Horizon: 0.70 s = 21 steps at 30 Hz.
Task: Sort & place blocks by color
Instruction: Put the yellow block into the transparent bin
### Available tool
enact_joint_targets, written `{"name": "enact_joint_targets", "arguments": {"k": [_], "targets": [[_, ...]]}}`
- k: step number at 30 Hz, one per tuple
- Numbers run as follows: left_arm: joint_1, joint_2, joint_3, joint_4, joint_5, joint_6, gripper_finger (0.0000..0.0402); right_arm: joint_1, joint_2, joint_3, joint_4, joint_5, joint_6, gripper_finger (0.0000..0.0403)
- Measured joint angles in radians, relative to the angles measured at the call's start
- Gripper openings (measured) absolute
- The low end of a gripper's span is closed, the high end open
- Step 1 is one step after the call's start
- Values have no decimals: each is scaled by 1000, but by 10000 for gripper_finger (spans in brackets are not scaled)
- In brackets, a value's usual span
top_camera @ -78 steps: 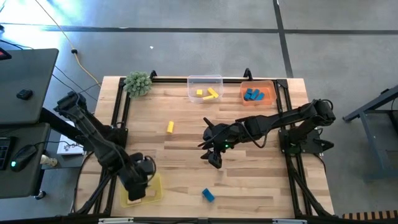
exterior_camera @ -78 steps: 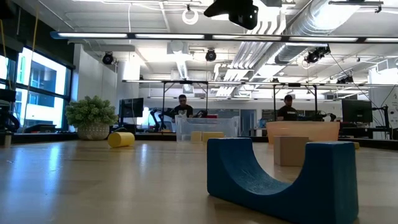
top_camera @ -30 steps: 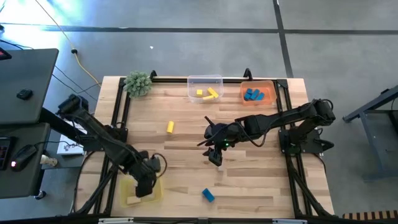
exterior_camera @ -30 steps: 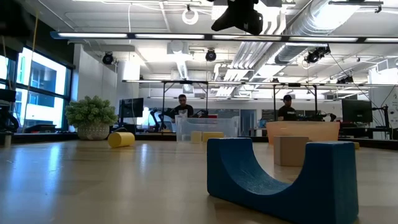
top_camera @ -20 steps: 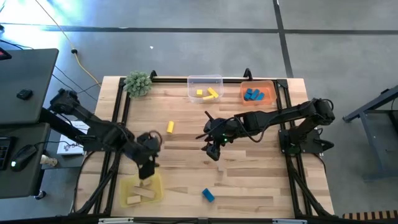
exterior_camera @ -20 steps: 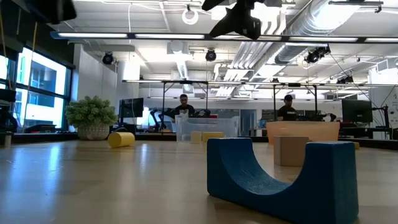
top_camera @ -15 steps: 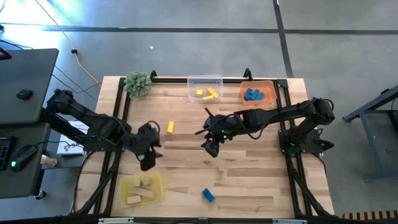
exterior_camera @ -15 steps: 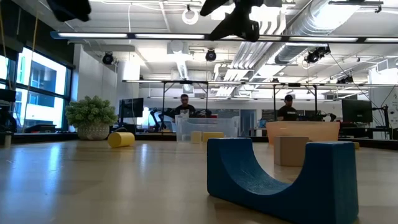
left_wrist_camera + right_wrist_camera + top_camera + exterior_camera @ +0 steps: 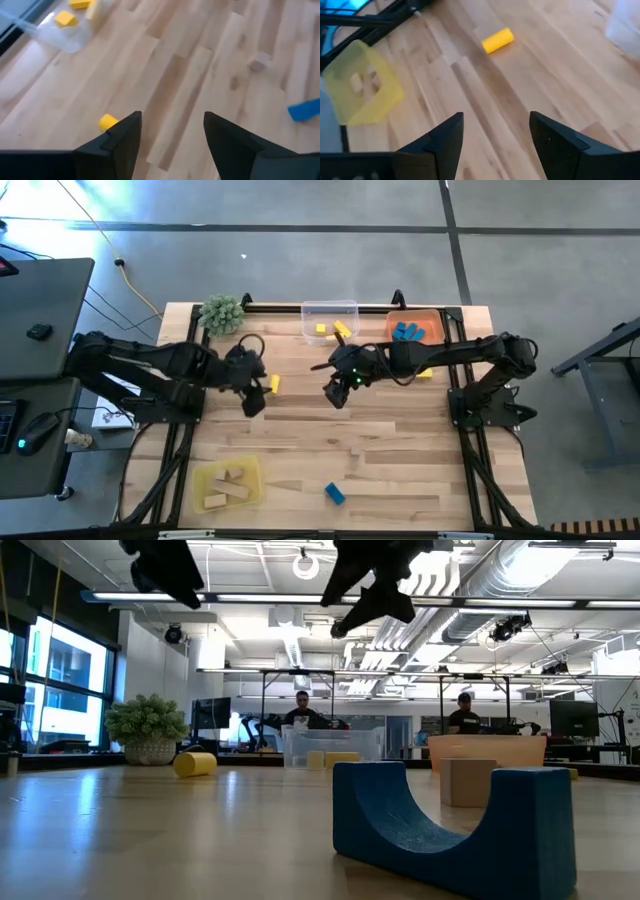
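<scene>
A yellow round block (image 9: 273, 383) lies on its side on the table, left of centre. My left gripper (image 9: 254, 402) hangs open just left of it, above the table; the left wrist view shows the block (image 9: 107, 121) beside one finger. My right gripper (image 9: 336, 394) hovers open and empty near the table's middle, with the yellow block (image 9: 497, 40) ahead of it. A blue arch block (image 9: 334, 494) lies on its back, hollow up, near the front edge. A plain wood cube (image 9: 259, 62) rests on the table near its middle.
At the far edge stand a clear tray (image 9: 330, 320) with yellow blocks and an orange tray (image 9: 413, 330) with blue blocks. A yellow tray (image 9: 228, 483) with wood blocks sits near left. A green plant (image 9: 222, 313) stands far left. People sit beyond the table.
My left gripper has gone from above the yellow tray toward the far edge and a little right, ending beside the yellow block. My right gripper has moved toward the far edge. The left has opened wider; the right has stayed part open. The blocks have kept their places.
</scene>
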Motion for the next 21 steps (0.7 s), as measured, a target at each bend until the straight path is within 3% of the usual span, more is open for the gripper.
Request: {"name": "enact_joint_targets", "arguments": {"k": [10,16,21], "targets": [[234,22,0,-3,24,-93,243,-106,0,0,-141,-1,-103,215],[310,84,0,-6,67,-265,239,-189,0,0,-166,-28,-193,215],[353,174,0,-6,72,-298,237,-258,0,0,-167,-89,-237,215]]}}
